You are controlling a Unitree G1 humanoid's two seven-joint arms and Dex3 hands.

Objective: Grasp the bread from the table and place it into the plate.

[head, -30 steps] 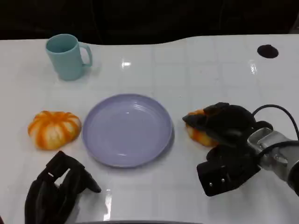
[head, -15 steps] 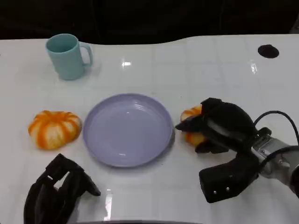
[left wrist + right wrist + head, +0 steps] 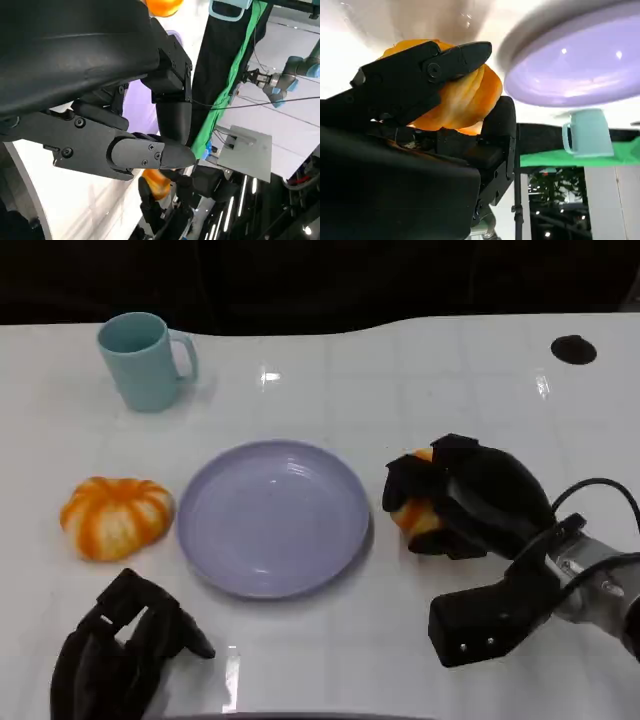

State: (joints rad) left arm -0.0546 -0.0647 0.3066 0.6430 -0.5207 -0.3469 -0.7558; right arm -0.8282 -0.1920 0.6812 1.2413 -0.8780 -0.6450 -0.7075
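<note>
Head view: the right hand [image 3: 465, 498] has its black fingers wrapped over and around an orange-and-white bread [image 3: 413, 515], gripping it just to the right of the lavender plate [image 3: 273, 517]. Only the left edge of that bread shows past the fingers; whether it rests on the white table [image 3: 400, 390] or is lifted clear of it cannot be told from here. The plate sits in the middle of the table with nothing in it. A second bread [image 3: 115, 517], round with orange and white stripes, lies on the table just beside the plate's left rim. A teal mug [image 3: 145, 361] stands upright near the far left corner, handle to the right, well apart from the plate. A small dark round spot [image 3: 573, 349] marks the table at the far right. The left hand [image 3: 125, 645] is held above the near left of the table, fingers curled in and holding nothing, near the striped bread but apart from it.

In the right wrist view the fingers [image 3: 420, 75] clamp across the bread [image 3: 465, 100] from both sides, with the plate [image 3: 575, 65] close beside it and the mug [image 3: 587, 132] beyond
</note>
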